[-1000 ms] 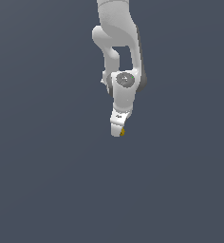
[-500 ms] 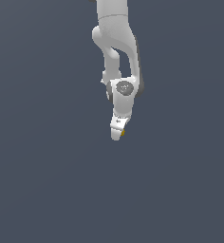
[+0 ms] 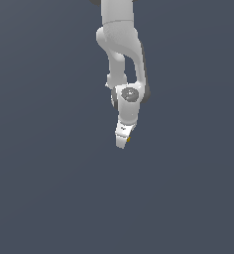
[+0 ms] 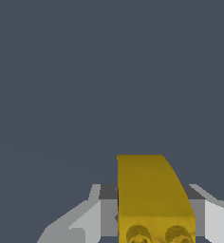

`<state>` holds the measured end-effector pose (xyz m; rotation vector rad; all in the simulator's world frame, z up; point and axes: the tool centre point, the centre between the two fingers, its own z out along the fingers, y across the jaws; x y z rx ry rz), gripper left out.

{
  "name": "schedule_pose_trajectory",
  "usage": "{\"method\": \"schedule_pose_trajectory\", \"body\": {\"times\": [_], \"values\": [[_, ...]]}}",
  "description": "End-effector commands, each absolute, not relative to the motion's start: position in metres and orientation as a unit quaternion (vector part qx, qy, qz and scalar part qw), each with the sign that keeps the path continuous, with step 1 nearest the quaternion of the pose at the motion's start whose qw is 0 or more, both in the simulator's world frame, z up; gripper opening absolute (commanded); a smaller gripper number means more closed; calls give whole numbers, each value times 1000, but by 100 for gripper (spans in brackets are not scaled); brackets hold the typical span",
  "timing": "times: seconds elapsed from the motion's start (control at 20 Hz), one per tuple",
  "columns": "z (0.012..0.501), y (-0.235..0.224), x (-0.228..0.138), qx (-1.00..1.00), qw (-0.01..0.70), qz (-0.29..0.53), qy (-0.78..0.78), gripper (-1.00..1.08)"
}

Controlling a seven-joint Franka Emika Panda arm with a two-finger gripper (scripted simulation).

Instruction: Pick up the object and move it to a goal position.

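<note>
The object is a small mustard-yellow chunk with a sloped side and two round studs. In the wrist view it (image 4: 152,194) sits between my two white fingers (image 4: 88,220), which press on it from both sides. In the exterior view only a tiny yellow speck of it (image 3: 128,139) shows at the tip of my white gripper (image 3: 122,142). The gripper hangs downward from the white arm (image 3: 123,44) and is shut on the object, still down at the surface.
Only a flat dark grey-blue surface (image 3: 49,188) shows all around. No goal marker shows in either view.
The arm and gripper have shifted slightly, lowering a little onto the yellow object, which has stayed in place. The grip on it is new.
</note>
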<state>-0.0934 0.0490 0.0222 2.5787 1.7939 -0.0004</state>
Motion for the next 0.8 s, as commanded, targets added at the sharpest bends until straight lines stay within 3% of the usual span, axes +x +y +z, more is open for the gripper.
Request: {"method": "schedule_pose_trajectory", "body": {"times": [0.0, 0.75], "values": [[22, 49, -93, 821, 0, 0, 571, -100], [45, 40, -96, 821, 0, 0, 571, -100]]}}
